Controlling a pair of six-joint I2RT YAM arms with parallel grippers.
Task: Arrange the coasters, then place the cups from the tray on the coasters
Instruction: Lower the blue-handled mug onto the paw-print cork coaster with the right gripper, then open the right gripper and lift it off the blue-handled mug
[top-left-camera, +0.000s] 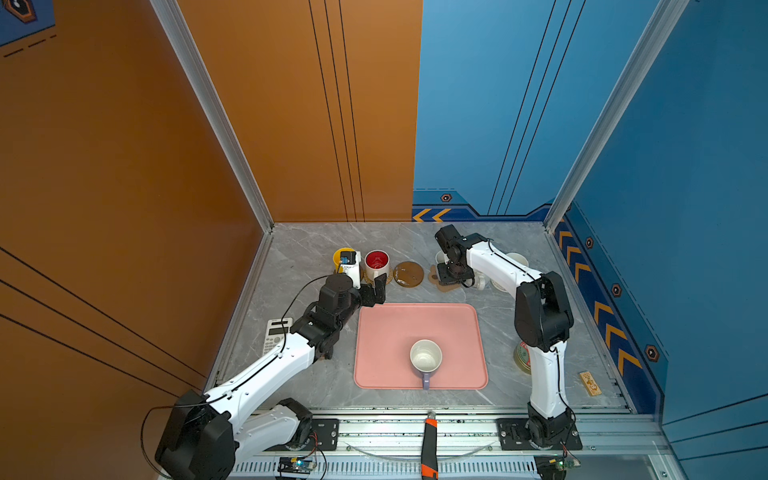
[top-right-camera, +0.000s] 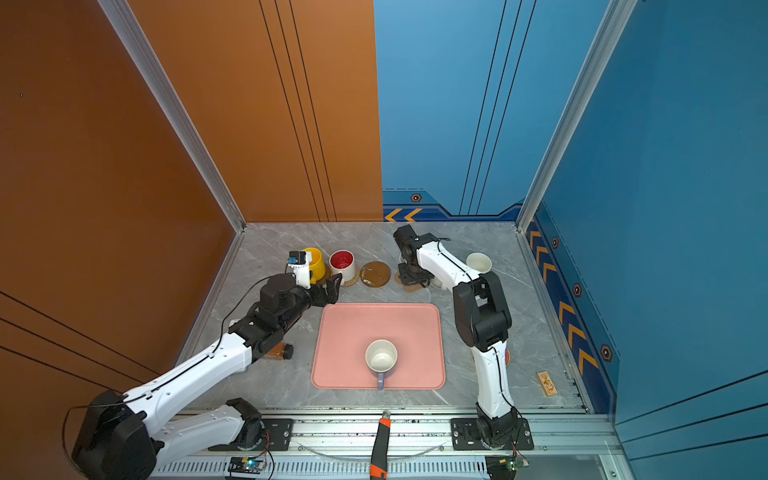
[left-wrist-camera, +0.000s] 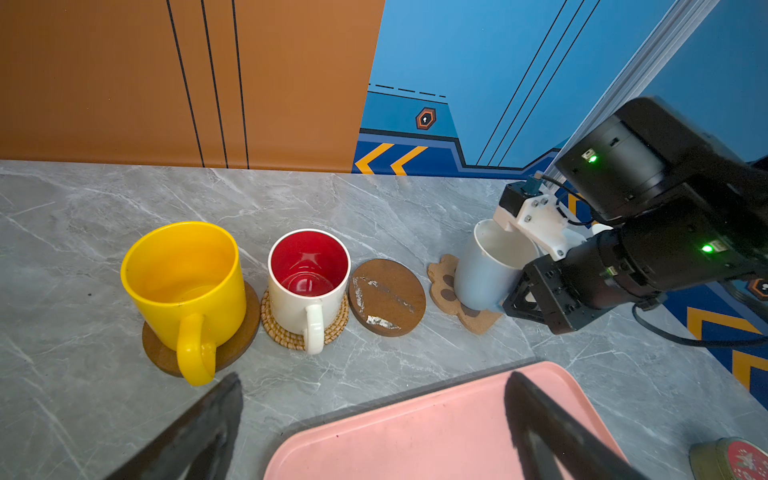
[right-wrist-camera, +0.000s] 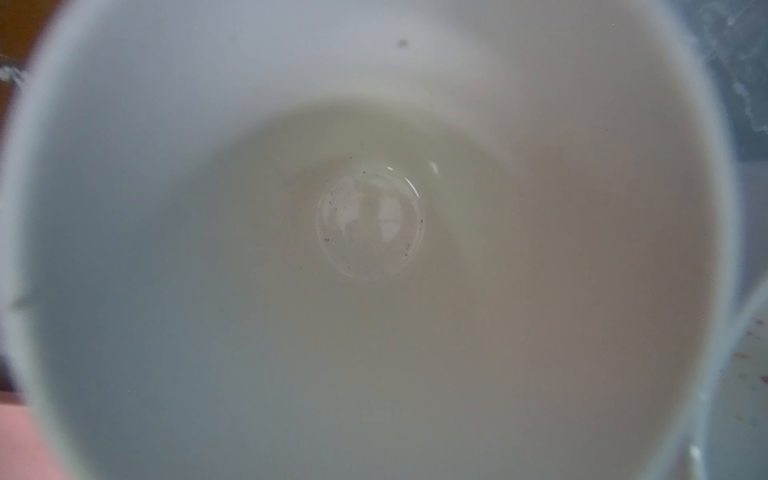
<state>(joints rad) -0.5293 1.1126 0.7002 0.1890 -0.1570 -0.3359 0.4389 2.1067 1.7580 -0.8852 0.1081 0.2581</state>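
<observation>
The pink tray (top-left-camera: 382, 332) holds one lilac cup (top-left-camera: 426, 357), handle toward the front. Along the back, a yellow cup (left-wrist-camera: 183, 286) stands on a brown disc coaster (left-wrist-camera: 237, 340). Beside it a white cup with red inside (left-wrist-camera: 307, 286) sits on a rattan coaster (left-wrist-camera: 274, 328). A second brown disc (left-wrist-camera: 386, 297) lies bare. My right gripper (top-left-camera: 463, 282) is shut on a light blue cup (left-wrist-camera: 490, 270), which tilts over the paw coaster (left-wrist-camera: 446, 286). My left gripper (left-wrist-camera: 374, 399) hangs open and empty over the tray's far left corner.
A cream-white cup (top-left-camera: 517, 259) stands behind the right arm, and a speckled cup's rim (right-wrist-camera: 748, 374) shows next to the held cup. A calculator (top-left-camera: 276, 332) lies left of the tray. A red-and-gold tin (top-left-camera: 523, 357) and a wooden block (top-left-camera: 590, 383) are at the right.
</observation>
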